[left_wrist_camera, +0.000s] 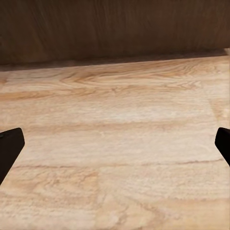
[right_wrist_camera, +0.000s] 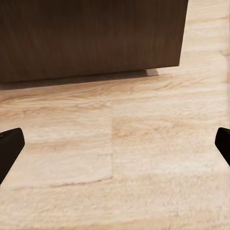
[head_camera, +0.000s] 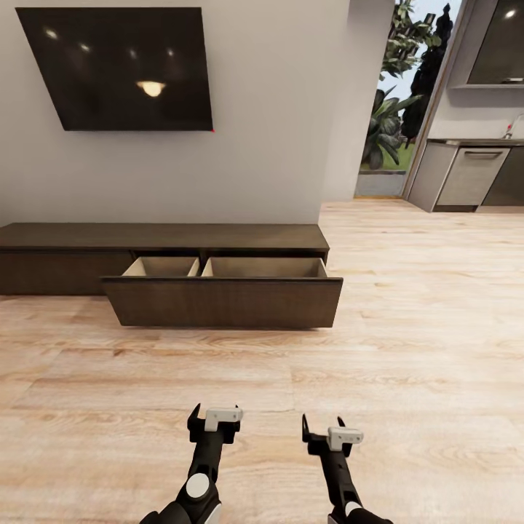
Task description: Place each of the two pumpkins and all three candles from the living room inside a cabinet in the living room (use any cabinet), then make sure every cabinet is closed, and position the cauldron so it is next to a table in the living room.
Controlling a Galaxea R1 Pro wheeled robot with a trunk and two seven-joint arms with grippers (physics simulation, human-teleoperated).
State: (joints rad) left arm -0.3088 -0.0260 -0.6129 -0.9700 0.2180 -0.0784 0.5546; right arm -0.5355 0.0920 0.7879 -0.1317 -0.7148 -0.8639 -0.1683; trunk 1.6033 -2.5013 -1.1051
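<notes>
Cabinet (head_camera: 218, 291) sits ahead of you against the wall, its wide drawer (head_camera: 222, 300) pulled out and seemingly empty; left gripper (head_camera: 213, 421) and right gripper (head_camera: 324, 431) hang low with jaws apart, holding nothing; drive straight in and you risk ramming that drawer front.

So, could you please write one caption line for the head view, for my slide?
Both claws, left and right, open and empty above the wood floor, facing the dark cabinet with its wide drawer pulled out.
</notes>
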